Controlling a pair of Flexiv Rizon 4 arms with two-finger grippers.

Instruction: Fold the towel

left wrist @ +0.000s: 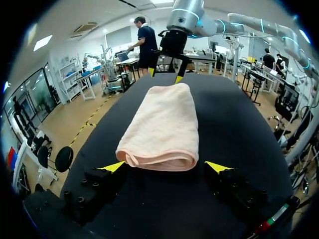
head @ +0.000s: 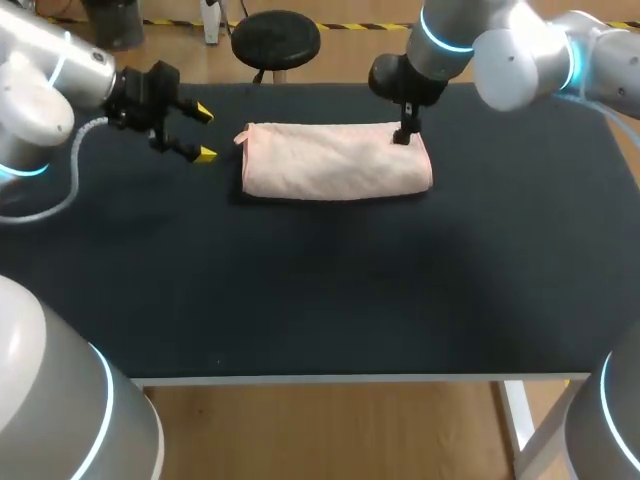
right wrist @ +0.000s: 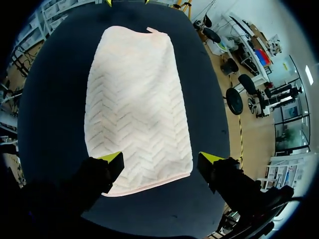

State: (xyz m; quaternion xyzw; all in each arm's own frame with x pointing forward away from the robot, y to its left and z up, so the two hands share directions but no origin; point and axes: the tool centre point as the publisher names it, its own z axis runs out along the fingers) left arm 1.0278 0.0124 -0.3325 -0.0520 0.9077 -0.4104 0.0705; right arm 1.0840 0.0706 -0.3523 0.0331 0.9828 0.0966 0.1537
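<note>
Lying folded on your bench is the pink towel. Your left claw stands wide beside one end, your right claw wide over the other.

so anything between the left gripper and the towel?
Nothing visible. Only bare table lies between the open left gripper and the towel; the right gripper is at the towel's far end, out of the way.
</note>
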